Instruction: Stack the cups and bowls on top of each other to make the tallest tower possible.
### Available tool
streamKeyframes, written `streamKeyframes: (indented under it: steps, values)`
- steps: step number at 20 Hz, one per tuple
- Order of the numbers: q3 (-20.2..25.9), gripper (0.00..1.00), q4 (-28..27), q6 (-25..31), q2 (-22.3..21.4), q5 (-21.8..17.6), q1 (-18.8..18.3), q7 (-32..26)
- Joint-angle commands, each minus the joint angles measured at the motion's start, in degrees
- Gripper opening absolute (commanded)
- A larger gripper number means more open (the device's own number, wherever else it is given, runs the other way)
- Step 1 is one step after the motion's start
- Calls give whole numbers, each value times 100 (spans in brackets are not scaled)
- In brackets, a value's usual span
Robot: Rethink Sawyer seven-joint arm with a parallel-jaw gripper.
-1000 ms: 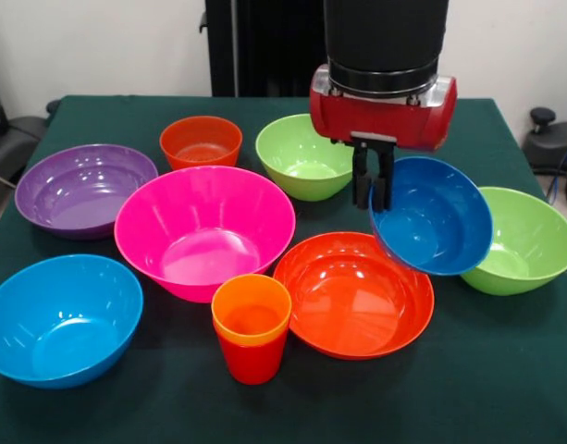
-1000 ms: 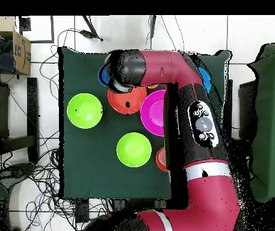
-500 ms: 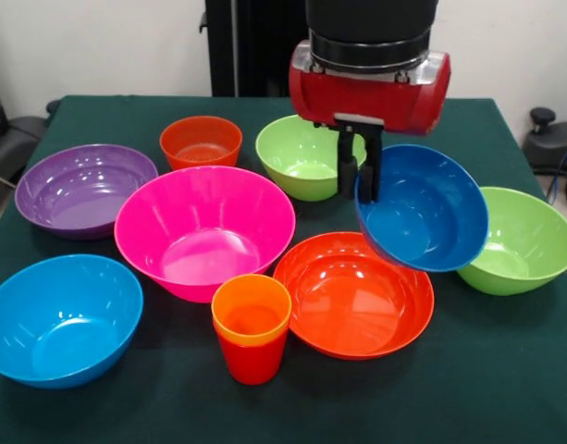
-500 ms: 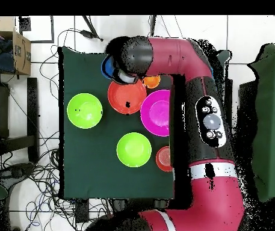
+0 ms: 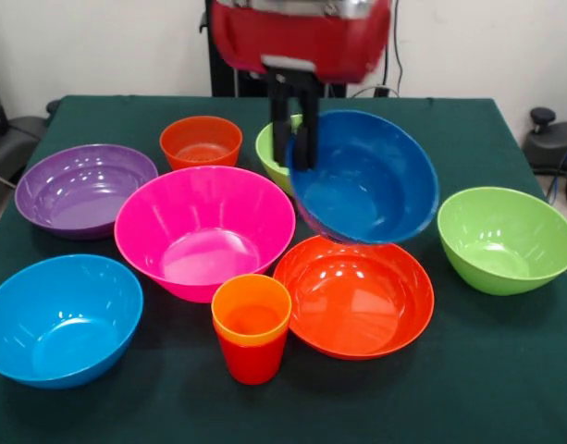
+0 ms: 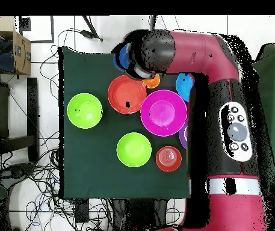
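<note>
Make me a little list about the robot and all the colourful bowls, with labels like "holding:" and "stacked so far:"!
holding: the gripper is shut on the rim of the dark blue bowl, which hangs tilted in the air
under it: the large orange-red bowl
stacked so far: only the orange cup inside the red cup
waiting on the table: pink bowl, purple bowl, light blue bowl, small orange-red bowl, two lime green bowls
table cover: dark green cloth

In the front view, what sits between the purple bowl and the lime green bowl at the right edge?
The big pink bowl and the wide orange-red bowl sit between them on the table; the dark blue bowl hangs there too, tilted, in the tool.
</note>
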Motion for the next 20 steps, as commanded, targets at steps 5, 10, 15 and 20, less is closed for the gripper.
streamKeyframes:
  steps: [5, 10, 15, 20]
  values:
    - [153, 0, 775, -913, -453, -907, -489, -1963]
    - [166, 0, 1285, -1708, -511, -1158, -676, -1619]
    - [187, 0, 1690, -2228, -575, -1312, -816, -1343]
    - [195, 0, 1969, -2537, -618, -1367, -855, -1077]
